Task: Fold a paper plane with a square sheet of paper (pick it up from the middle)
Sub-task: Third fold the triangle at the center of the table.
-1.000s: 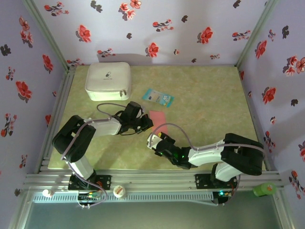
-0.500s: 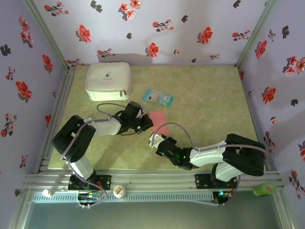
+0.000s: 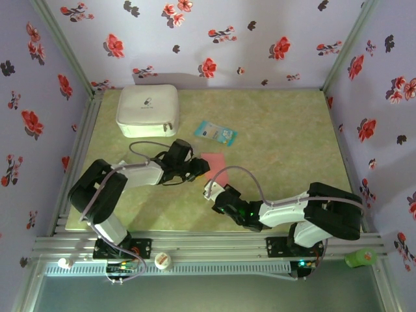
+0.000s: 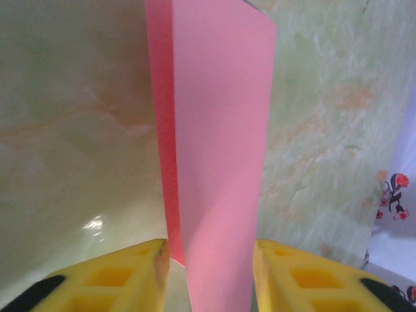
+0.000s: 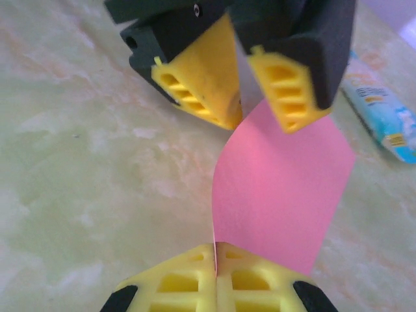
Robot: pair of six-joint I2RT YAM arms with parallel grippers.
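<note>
Left arm (image 3: 130,174) low, elbow bent, forearm reaching right to mid-counter (image 3: 279,130). Left claw (image 3: 200,168) parted, the square sheet of paper (image 3: 216,161) curving up between its fingers. Right arm (image 3: 286,209) stretched low and leftward along the near edge. Right claw (image 5: 215,250) pinched on the sheet's near edge.

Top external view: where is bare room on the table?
The right half of the table, from the blue packet to the right wall, is bare. Crowded: the middle, where the left gripper and right gripper meet at the pink paper, and the white case corner.
</note>
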